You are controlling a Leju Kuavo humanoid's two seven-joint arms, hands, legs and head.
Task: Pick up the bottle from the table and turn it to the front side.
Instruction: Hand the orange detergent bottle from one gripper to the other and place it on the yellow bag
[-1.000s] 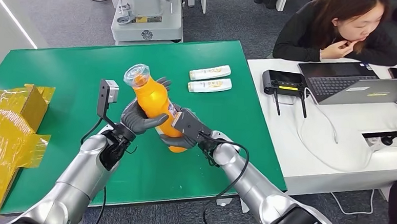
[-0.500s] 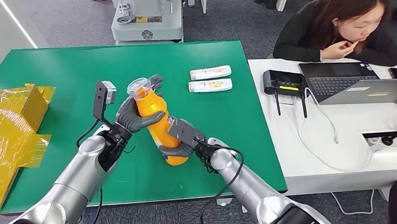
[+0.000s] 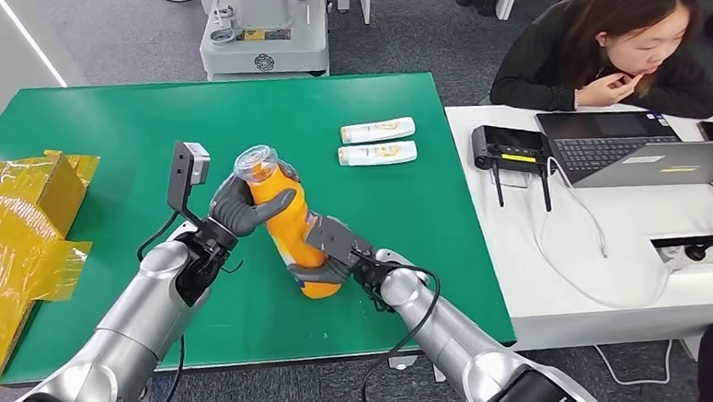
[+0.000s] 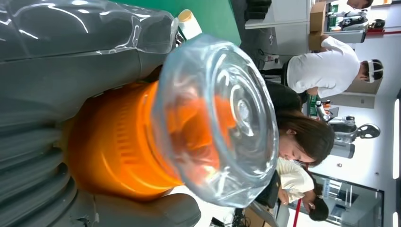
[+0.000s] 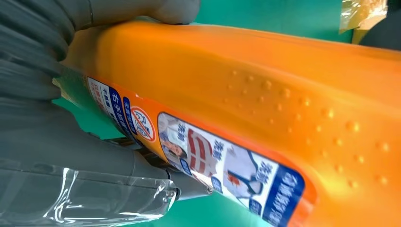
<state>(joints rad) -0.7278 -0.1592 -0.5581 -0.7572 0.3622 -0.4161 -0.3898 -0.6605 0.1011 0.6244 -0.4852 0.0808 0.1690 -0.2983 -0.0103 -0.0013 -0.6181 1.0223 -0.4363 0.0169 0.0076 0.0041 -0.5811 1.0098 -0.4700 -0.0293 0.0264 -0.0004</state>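
Your left hand (image 3: 238,208) wraps closed around the upper part of the orange bottle (image 3: 284,225), just below its clear cap (image 3: 255,162), while your right hand (image 3: 329,252) grips the lower body, fingers curled around it near the base. The bottle sits tilted between both hands over the green table (image 3: 117,133), cap leaning away from you. Its orange body bears raised dots and a printed blue-edged label (image 5: 198,156).
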